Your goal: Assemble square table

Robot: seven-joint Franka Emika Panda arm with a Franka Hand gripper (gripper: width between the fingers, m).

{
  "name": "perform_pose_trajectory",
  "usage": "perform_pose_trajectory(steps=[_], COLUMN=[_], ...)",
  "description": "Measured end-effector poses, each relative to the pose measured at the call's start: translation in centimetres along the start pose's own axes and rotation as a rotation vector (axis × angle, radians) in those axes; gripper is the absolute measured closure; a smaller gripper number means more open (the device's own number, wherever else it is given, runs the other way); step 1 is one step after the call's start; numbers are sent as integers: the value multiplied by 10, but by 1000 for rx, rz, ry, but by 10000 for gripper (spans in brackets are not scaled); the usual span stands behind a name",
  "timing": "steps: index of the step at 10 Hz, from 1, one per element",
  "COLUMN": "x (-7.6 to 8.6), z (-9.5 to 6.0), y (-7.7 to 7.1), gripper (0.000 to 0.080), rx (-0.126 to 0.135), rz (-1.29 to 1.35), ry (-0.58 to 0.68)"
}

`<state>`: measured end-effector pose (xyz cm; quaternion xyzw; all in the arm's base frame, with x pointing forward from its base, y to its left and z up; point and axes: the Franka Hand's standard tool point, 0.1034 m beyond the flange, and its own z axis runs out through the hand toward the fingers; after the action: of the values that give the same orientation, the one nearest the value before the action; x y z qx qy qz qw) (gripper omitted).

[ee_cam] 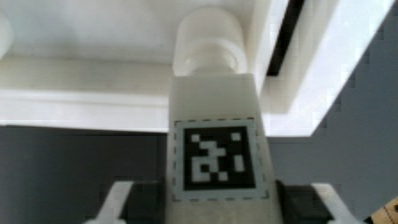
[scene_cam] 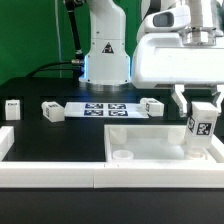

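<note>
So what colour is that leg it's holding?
The leg is white, with a black-and-white tag; the wrist view shows it best.

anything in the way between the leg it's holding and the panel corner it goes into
Nothing visible. The end effector holds the leg upright at the square panel's corner on the exterior view's right; the loose legs and marker board lie farther back, off that path.

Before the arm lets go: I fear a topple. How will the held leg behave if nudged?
Probably stiff: the leg looks like moulded plastic. Likely tippy: it is tall and narrow in the end effector. Its square body should not easily roll once down.
</note>
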<state>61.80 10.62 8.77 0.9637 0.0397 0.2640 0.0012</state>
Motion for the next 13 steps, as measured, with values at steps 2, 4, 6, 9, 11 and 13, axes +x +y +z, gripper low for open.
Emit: perform_pose_trajectory(steps=[2,4,6,9,11,13], x=[-1,-1,-1,-1,-1,-1], z=[3,3,3,3,3,3], y=[-1,-1,0,0,0,0], gripper=[509,502,302,159,151,150], rx=[-1,-1,-1,-1,-1,-1], rz=[-1,-1,-1,-1,-1,-1], ry=[2,2,2,2,2,2])
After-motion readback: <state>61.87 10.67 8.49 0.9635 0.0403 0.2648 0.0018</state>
